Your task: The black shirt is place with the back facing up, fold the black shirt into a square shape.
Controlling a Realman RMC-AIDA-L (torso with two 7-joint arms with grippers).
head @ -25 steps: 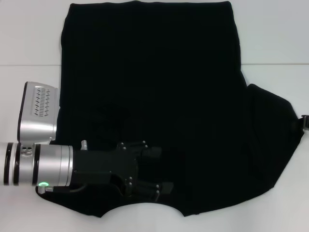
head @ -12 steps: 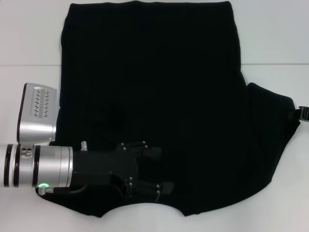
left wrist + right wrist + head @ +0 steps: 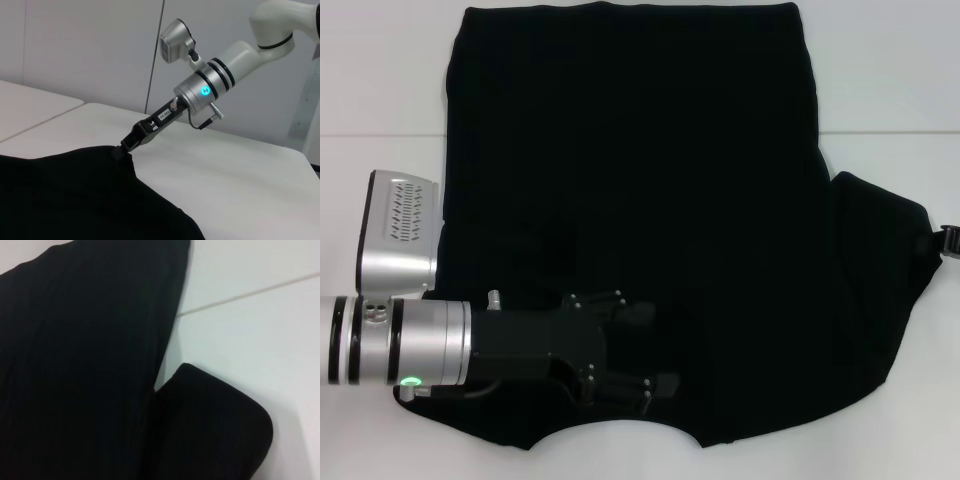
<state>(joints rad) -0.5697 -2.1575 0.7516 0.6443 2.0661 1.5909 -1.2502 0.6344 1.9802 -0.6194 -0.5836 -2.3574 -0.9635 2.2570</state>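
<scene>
While the black shirt (image 3: 640,200) lies flat on the table (image 3: 380,80), my left gripper (image 3: 665,350) sits over its near hem, open; right gripper (image 3: 122,148) pinches the sleeve edge.

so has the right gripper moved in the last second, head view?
Yes, slightly. The right gripper, pinching the sleeve tip of the black shirt, has crept a little inward, judged against the table seam. The left gripper hovers still over the shirt's near edge.
</scene>
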